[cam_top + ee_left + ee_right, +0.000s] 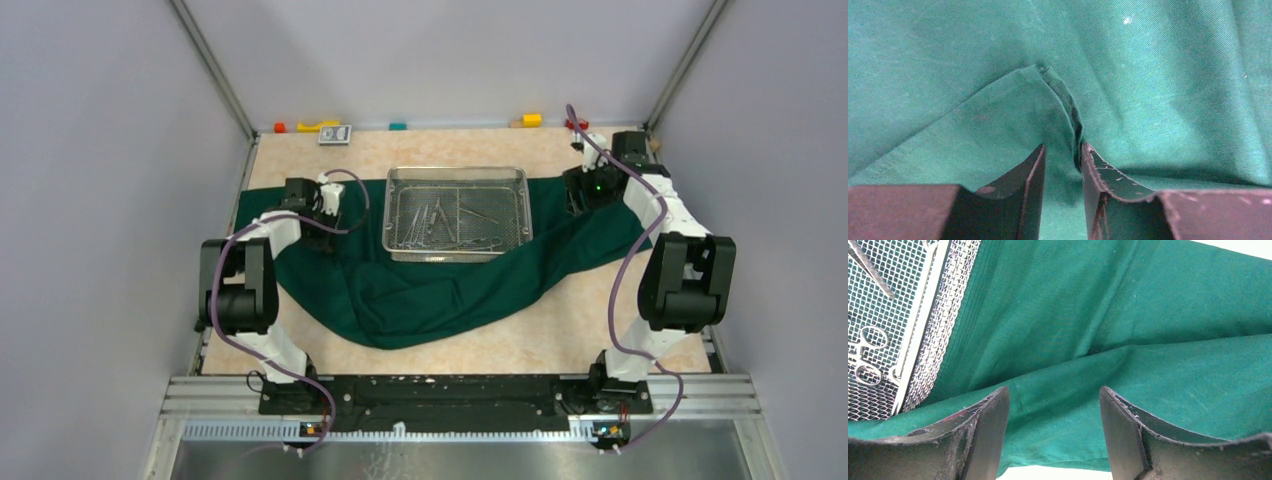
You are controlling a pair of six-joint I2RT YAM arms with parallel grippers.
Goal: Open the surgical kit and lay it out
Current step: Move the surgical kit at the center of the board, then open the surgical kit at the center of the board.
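The dark green cloth [430, 290] lies spread and rumpled across the table, sagging toward the near edge. On it, at centre back, the silver wire-mesh tray [458, 172] holds several steel instruments [435, 220]. My left gripper [328, 212] is down on the cloth's left part. In its wrist view the left gripper [1063, 150] stands narrowly open astride a raised hemmed fold of cloth [1048, 100], and the hem touches the right finger. My right gripper [580, 195] is at the cloth's right end, part open over the cloth [1108, 330] near its edge. The tray wall [938, 325] and ring handles [868, 355] show at left.
Small coloured blocks sit along the back edge: red [279, 127], yellow [318, 126], teal [398, 126] and another yellow [531, 119]. A small card box [336, 134] lies among them. Grey walls close in on both sides. Bare beige tabletop [600, 330] shows near front right.
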